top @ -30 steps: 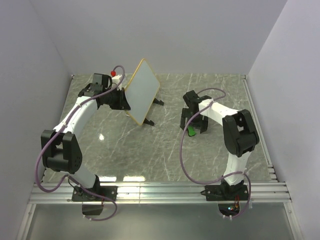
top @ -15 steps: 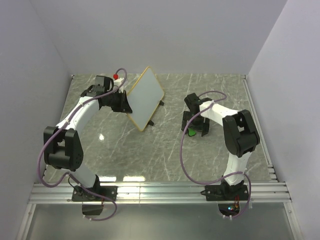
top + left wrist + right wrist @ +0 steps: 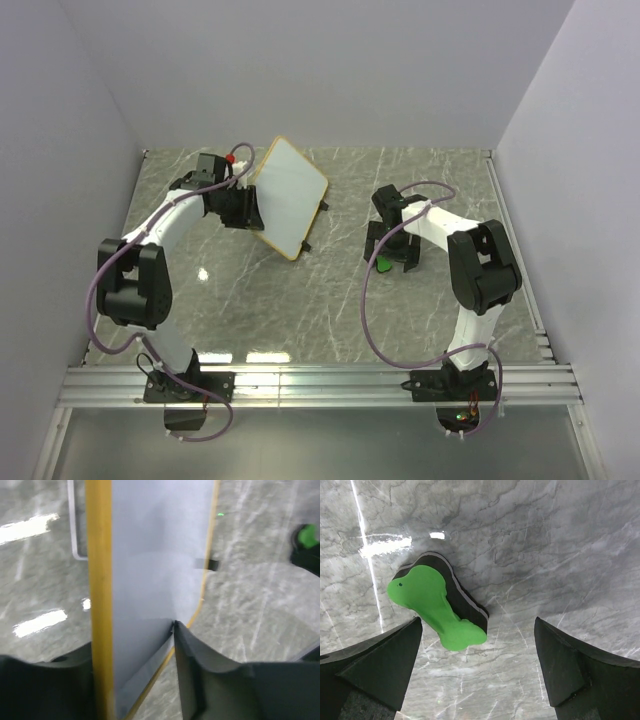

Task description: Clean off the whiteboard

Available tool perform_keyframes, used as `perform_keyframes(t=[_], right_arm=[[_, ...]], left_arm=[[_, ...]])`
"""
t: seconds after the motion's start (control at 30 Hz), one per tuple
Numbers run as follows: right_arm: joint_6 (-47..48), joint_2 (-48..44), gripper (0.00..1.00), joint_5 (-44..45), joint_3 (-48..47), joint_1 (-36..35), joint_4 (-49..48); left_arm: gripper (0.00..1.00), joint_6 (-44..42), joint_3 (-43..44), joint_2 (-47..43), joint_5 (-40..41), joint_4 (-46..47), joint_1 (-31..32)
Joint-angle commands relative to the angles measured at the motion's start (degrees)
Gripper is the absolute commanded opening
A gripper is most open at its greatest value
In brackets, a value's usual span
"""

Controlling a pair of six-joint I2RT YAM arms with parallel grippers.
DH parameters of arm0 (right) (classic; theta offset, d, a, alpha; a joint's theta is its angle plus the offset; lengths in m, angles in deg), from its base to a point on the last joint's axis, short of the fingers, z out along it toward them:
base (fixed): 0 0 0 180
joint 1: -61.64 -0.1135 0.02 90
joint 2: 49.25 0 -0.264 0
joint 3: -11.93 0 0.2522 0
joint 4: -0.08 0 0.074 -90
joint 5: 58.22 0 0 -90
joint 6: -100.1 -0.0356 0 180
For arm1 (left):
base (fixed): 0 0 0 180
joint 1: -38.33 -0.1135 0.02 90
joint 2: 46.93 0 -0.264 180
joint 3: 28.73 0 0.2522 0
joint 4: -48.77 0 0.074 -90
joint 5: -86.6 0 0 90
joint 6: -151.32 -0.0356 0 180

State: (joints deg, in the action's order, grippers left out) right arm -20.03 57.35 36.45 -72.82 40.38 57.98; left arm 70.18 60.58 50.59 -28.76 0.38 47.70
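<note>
The whiteboard [image 3: 288, 198] is tilted at the back left of the table [image 3: 330, 300], its edge between the left fingers [image 3: 215, 680]; whether they pinch it, I cannot tell. The right fingers [image 3: 570, 670] are spread wide above the green eraser [image 3: 439, 605].

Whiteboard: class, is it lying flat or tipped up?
Tipped up: the whiteboard slants steeply, its edge between the fingers of the left hand.

Open tabletop [image 3: 340, 290] between whiteboard [image 3: 290, 195] and eraser [image 3: 384, 264]

a robot lab cell: bare white walls [image 3: 300, 70], marble-look tabletop [image 3: 300, 310], aluminium mounting rail [image 3: 320, 385].
</note>
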Motion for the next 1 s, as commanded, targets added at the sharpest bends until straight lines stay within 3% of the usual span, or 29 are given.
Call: perform_keyframes(t=[0.0,0.1,0.23,0.4,0.57,0.6,0.67,0.97], right_arm=[[0.7,-2.7,1.00,-0.2,-0.5,0.7,-0.5],[0.8,-2.7,1.00,-0.3,-0.2,0.8,-0.6],[0.9,-2.5,1.00,-0.4,-0.3,1.0,-0.7],[0.8,-2.6,1.00,-0.4,-0.9,1.1,-0.6],[1.3,-4.6,1.00,-2.6,-3.5,1.0,-1.0],[2.1,-5.7,1.00,-4.0,-3.9,1.1,-1.6],[3.0,-10.2,1.00,-9.5,-4.5,1.0,-5.2],[-1.4,-22.0,1.00,-23.8,-19.2,0.6,-9.2]], left_arm=[[0.47,1.2,1.4,-0.6,5.5,-0.7,0.3],[0.62,1.8,1.5,-1.2,8.0,-1.0,0.3],[0.75,2.9,3.3,-2.2,10.9,-1.6,0.2],[0.99,6.4,7.1,-5.5,19.8,-3.5,0.1],[0.99,10.3,9.6,-9.8,32.3,-6.1,-0.2],[0.99,11.2,9.7,-10.5,39.2,-6.5,-0.3],[1.00,13.7,8.8,-13.1,43.6,-7.6,-0.5],[0.99,20.8,-10.2,-33.0,35.0,-2.5,-0.4]])
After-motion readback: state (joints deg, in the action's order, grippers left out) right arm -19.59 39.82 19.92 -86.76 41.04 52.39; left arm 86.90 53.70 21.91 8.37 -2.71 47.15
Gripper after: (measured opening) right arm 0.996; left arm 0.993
